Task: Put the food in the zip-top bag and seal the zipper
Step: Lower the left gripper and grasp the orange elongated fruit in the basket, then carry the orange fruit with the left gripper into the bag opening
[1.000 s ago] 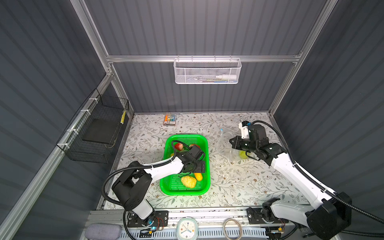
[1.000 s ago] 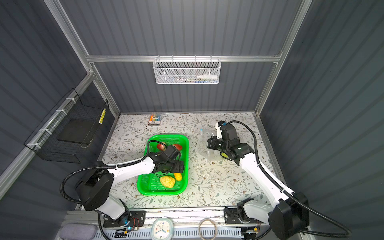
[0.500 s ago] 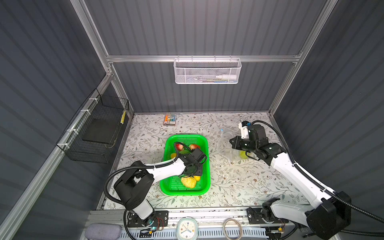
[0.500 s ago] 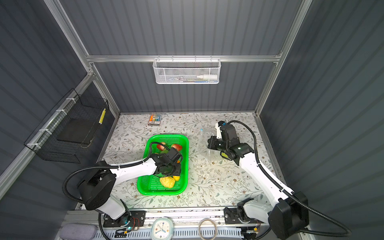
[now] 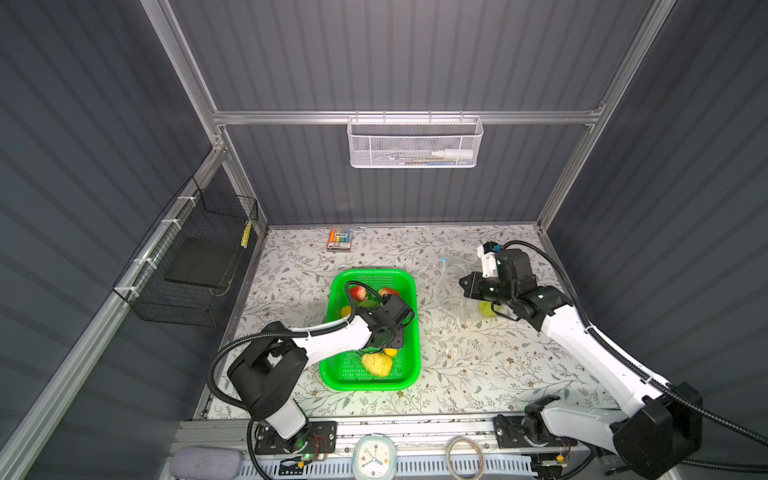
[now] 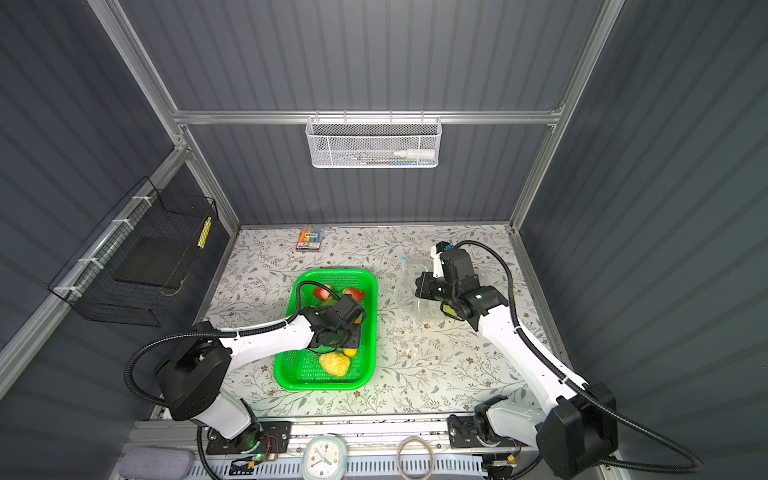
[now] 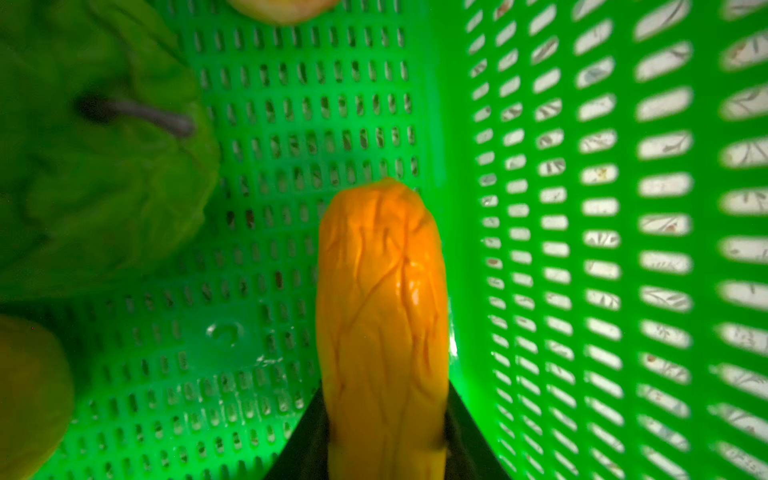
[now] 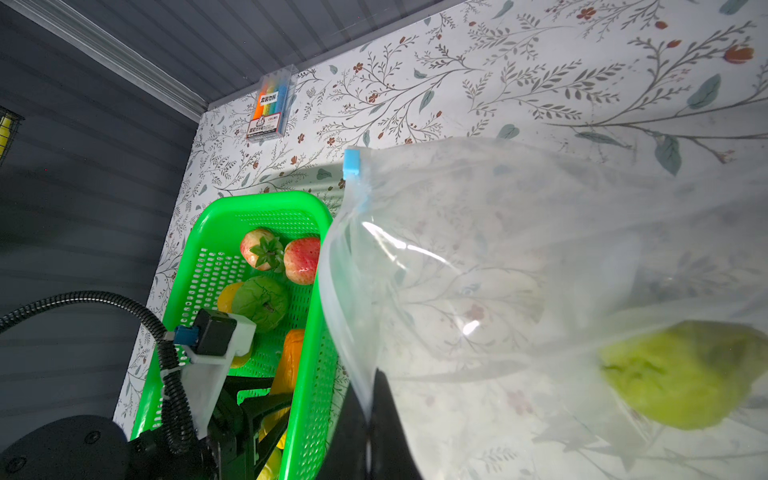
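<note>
The green tray (image 5: 374,272) holds the food: two red pieces (image 5: 358,293), a green one (image 8: 261,303), small yellow ones (image 5: 390,352) and a bumpy yellow one (image 5: 377,363). My left gripper (image 7: 384,436) is low inside the tray, by its right wall, shut on the orange carrot-like piece (image 7: 382,291). The clear zip-top bag (image 8: 519,270) lies right of the tray, with one green piece (image 8: 681,374) inside. My right gripper (image 8: 368,415) is shut on the bag's mouth edge and holds it up. The zipper's light-blue slider (image 8: 351,161) sits at the far end of the mouth.
A pack of markers (image 5: 340,240) lies at the back of the floral mat. A black wire basket (image 5: 195,266) hangs on the left wall, a white mesh basket (image 5: 413,143) on the back wall. A small clock (image 5: 374,457) sits on the front rail.
My left gripper's jaws have closed onto the orange piece inside the tray. The right arm and the bag have stayed still.
</note>
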